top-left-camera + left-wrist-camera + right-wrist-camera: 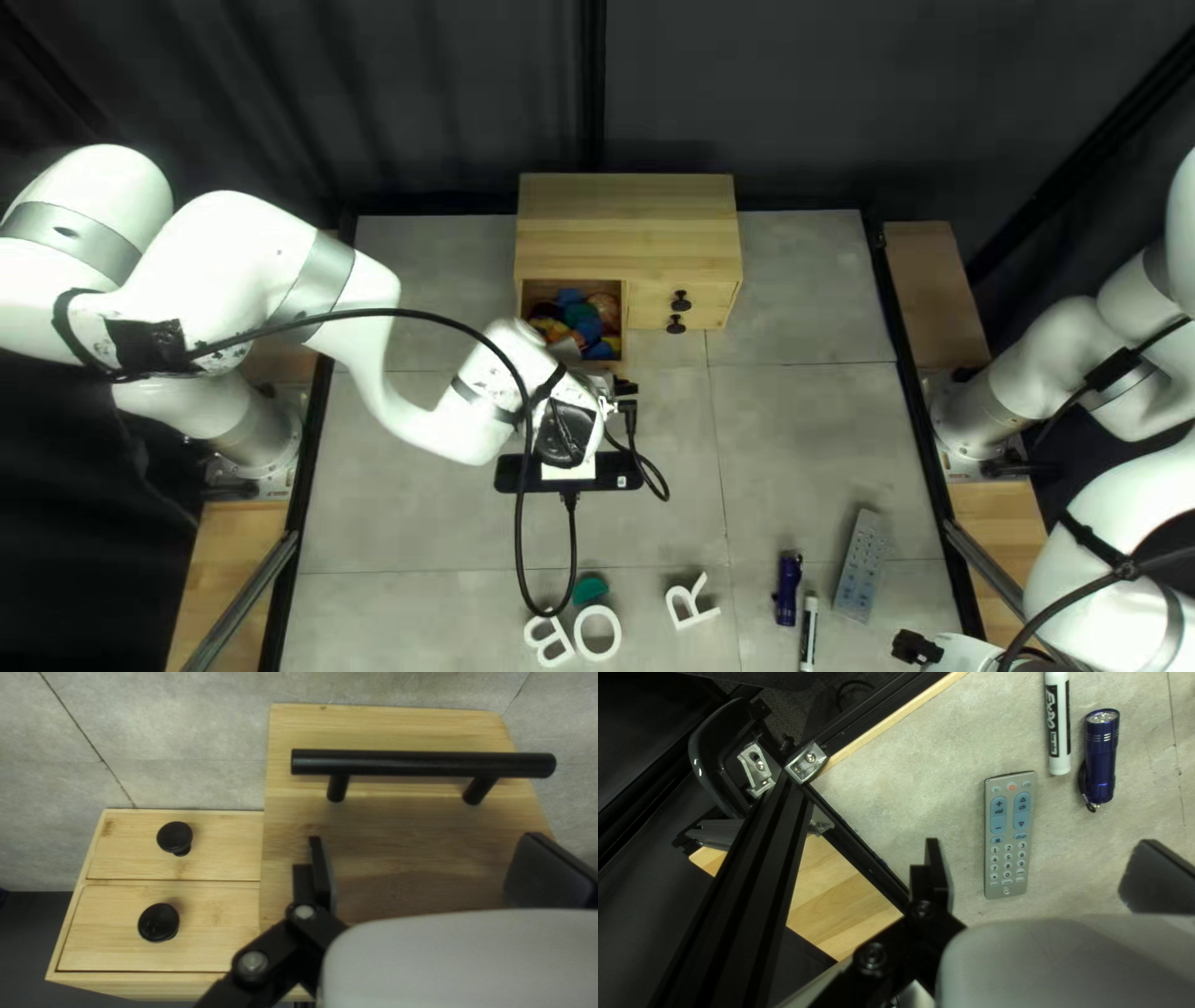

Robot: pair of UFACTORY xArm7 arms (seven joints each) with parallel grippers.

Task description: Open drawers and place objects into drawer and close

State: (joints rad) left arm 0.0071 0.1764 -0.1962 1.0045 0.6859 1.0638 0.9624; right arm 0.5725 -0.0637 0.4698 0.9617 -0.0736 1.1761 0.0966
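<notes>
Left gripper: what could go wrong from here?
The left gripper is open and its fingers do not straddle the bar handle; driving forward might shove the open drawer shut early. The black cable loops near the white letter O in the top left view and might drag it if low.

A wooden drawer [398, 840] stands open beside two shut, knobbed drawers [230, 852].

Robotics lab workspace. A white left robot arm [230, 274] and a white right robot arm [1033, 355] stand at opposite sides of a grey desk [411, 498]. A black cable [519, 498] loops from the left arm. A black slotted metal rail [753, 883] and a silver corner bracket [806, 763] show at the desk's edge; a dark curtain [374, 112] hangs behind.
</notes>
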